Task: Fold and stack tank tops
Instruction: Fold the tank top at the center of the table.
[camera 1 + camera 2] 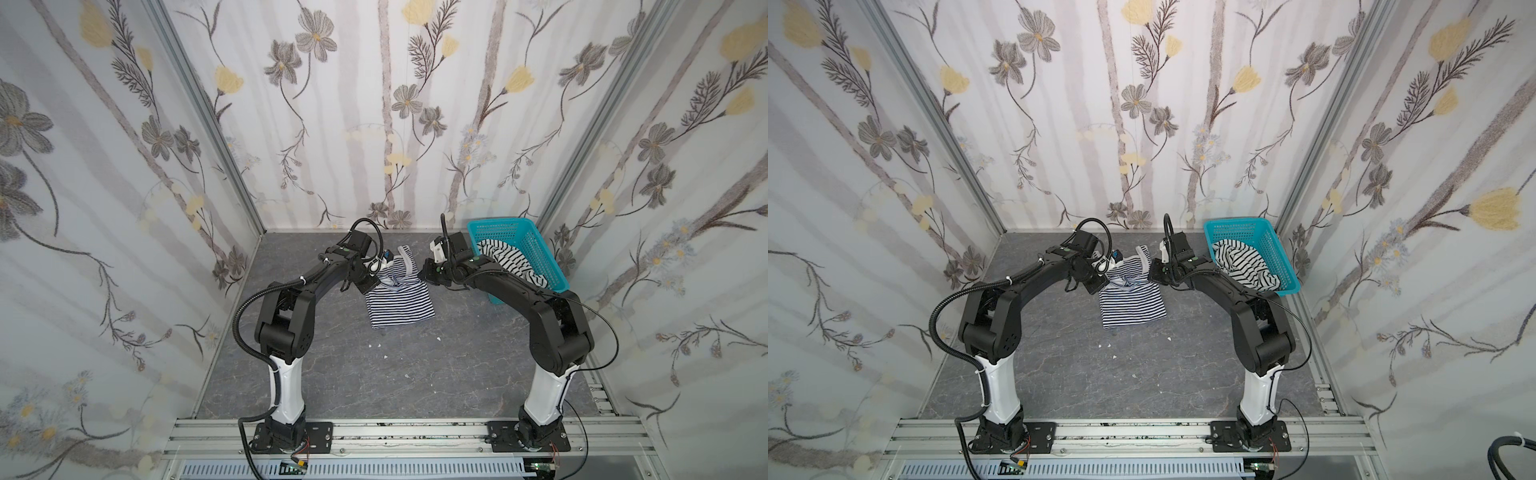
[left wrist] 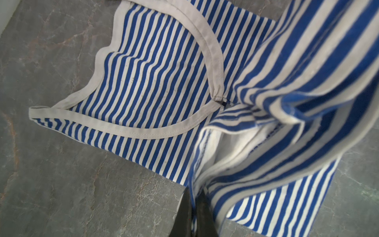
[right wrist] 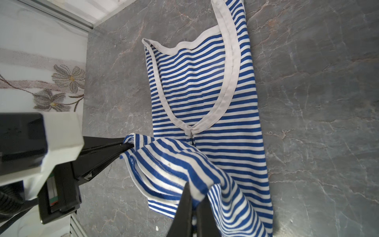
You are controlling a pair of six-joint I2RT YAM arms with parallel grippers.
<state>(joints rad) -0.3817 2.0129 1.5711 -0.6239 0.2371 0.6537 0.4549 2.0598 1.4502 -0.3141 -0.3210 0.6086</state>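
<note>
Tank top clamped in left pincer, right pincer.

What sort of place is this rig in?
Probably a lab recording booth, not a home: floral panels between aluminium posts, a mounting rail at the front, and a stone-look tabletop with a laundry basket.

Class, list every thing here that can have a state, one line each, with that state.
fine-striped tank top, one end lifted and doubled over the rest
teal basket, open side up, not empty
wide-striped tank top, crumpled in the teal basket
left hand, shut on the fine-striped tank top
right hand, shut on the fine-striped tank top
</note>
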